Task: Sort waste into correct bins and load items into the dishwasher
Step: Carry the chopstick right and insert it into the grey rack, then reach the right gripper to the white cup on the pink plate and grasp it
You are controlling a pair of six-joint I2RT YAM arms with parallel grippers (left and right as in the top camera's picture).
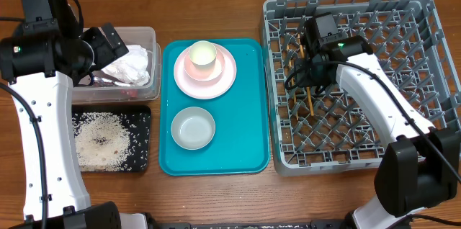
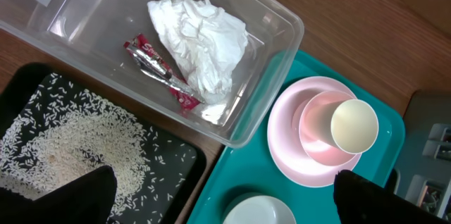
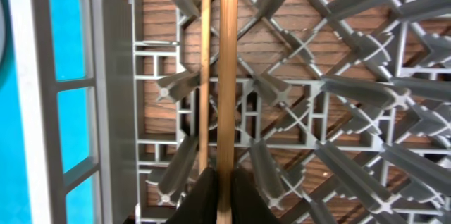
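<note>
A pair of wooden chopsticks (image 3: 227,76) lies along the pegs of the grey dishwasher rack (image 1: 432,78), near its left wall. My right gripper (image 3: 225,171) is shut on one stick; the other (image 3: 204,76) runs just beside it. In the clear bin (image 2: 275,76) lie the white napkin (image 2: 201,41) and the red wrapper (image 2: 162,72). Rice (image 2: 70,146) covers the black bin (image 2: 190,164). My left gripper (image 2: 225,196) hangs open above the clear bin, holding nothing. On the pink plate (image 1: 223,78), a white cup (image 1: 204,55) stands in a bowl (image 2: 317,136).
A teal serving tray (image 1: 245,150) lies between the bins and the rack; it carries the plate stack and a second whitish bowl (image 1: 193,128). Upright pegs (image 3: 352,90) crowd the rack floor around the chopsticks. The rack's left wall (image 3: 106,97) stands close to the sticks.
</note>
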